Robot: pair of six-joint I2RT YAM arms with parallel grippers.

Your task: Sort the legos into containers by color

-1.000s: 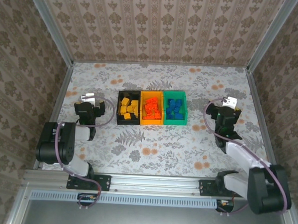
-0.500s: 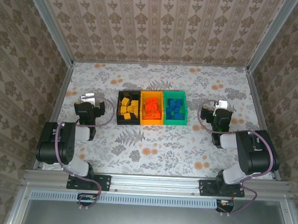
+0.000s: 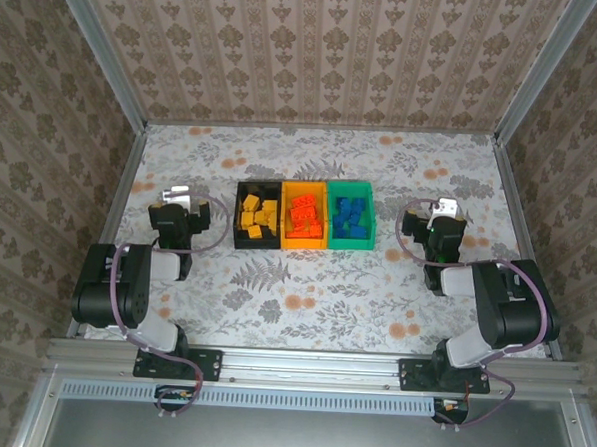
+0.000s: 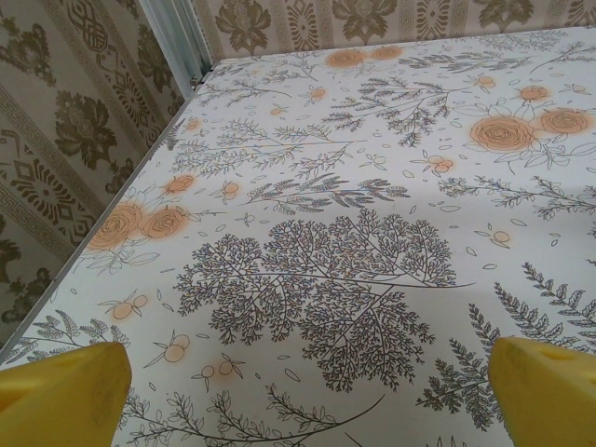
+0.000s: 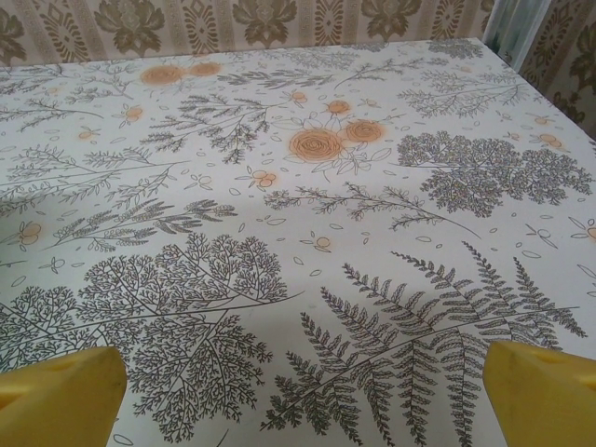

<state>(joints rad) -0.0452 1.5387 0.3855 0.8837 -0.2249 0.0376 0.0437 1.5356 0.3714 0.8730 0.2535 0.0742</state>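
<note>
Three joined containers stand in a row at mid-table: a black bin (image 3: 240, 238) with yellow-orange legos (image 3: 258, 215), an orange bin (image 3: 303, 244) with red-orange legos (image 3: 304, 216), and a green bin (image 3: 350, 244) with blue legos (image 3: 350, 216). My left gripper (image 3: 177, 198) rests low to the left of the bins and stands open. To their right, my right gripper (image 3: 444, 211) is open too. In the left wrist view the left gripper (image 4: 307, 410) has only patterned table between its yellow fingertips (image 4: 58, 396). The right gripper (image 5: 298, 400) spans bare table as well, yellow fingertips (image 5: 545, 391) wide apart.
The floral tablecloth (image 3: 305, 289) spreads around the bins. Papered walls enclose the back and both sides, with a metal rail (image 3: 131, 175) along the left edge and another (image 3: 510, 195) along the right. Both arms sit folded near their bases.
The right arm has folded back toward its base, and its gripper has shifted slightly left. The left arm and the bins have not moved.
</note>
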